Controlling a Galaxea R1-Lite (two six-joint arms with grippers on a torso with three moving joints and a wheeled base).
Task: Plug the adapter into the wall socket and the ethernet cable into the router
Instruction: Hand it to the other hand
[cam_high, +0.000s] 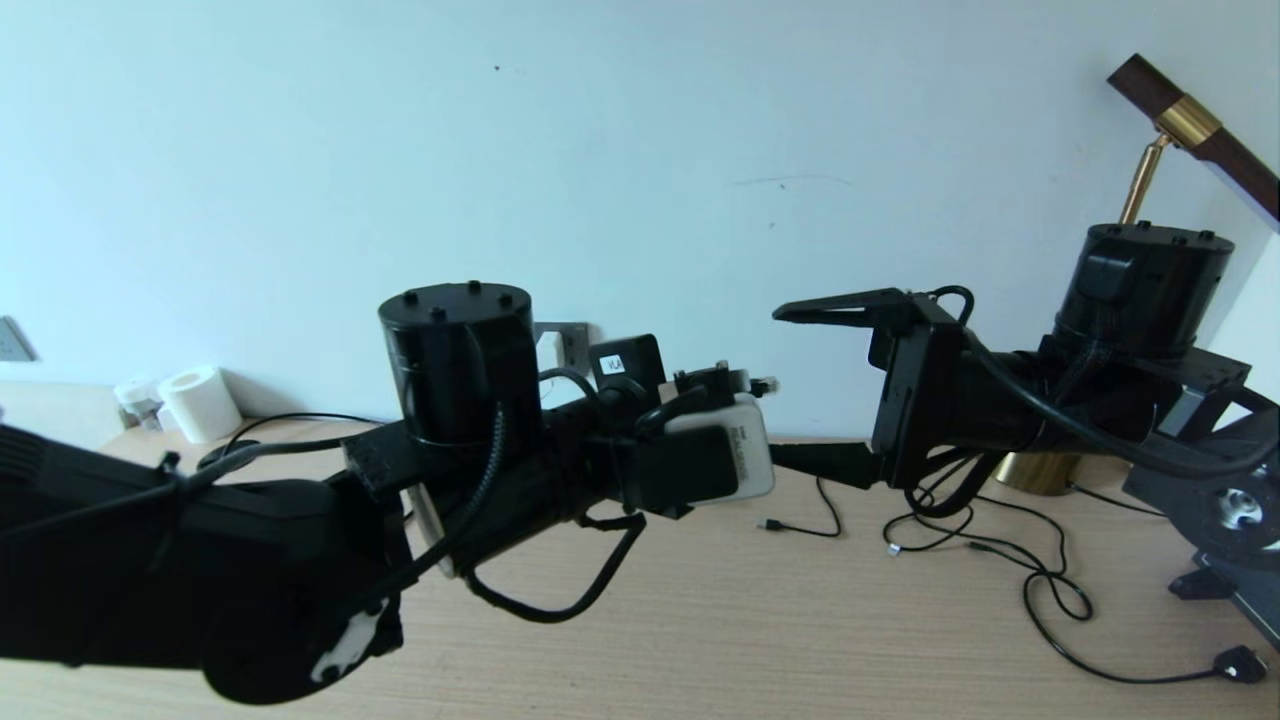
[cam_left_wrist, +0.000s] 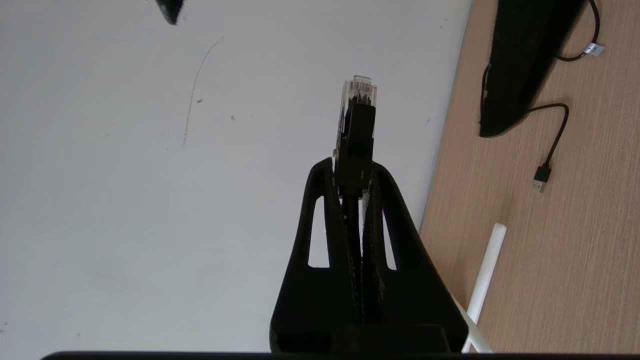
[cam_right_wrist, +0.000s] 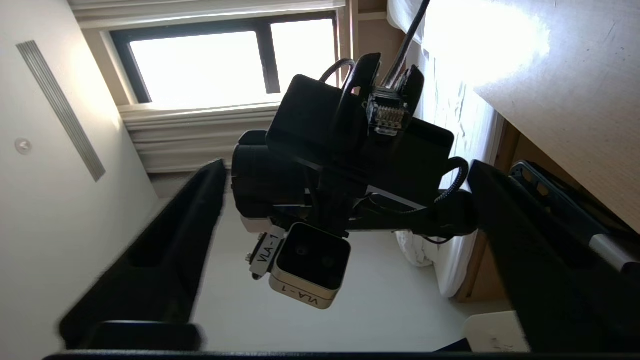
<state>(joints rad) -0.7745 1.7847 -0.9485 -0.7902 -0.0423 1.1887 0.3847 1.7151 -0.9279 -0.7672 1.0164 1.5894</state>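
My left gripper (cam_high: 735, 382) (cam_left_wrist: 353, 167) is held above the desk, shut on the ethernet cable just behind its clear clip plug (cam_left_wrist: 358, 100) (cam_high: 763, 383) (cam_right_wrist: 387, 114), which points toward the right arm. My right gripper (cam_high: 778, 385) (cam_right_wrist: 347, 166) faces it, open wide, with the plug tip level between its fingertips. The grey wall socket (cam_high: 574, 340) shows on the wall behind my left arm. A white block on its face (cam_high: 548, 352) looks like the adapter, mostly hidden. Of the router only white antennas (cam_left_wrist: 487, 270) show in the left wrist view, lying on the desk.
Thin black cables with USB plugs (cam_high: 795, 527) (cam_left_wrist: 541, 178) trail over the wooden desk (cam_high: 760, 630), tangled at the right (cam_high: 1045, 580). A brass lamp base (cam_high: 1035, 470) stands by the wall at the right. A paper roll (cam_high: 200, 402) sits at the far left.
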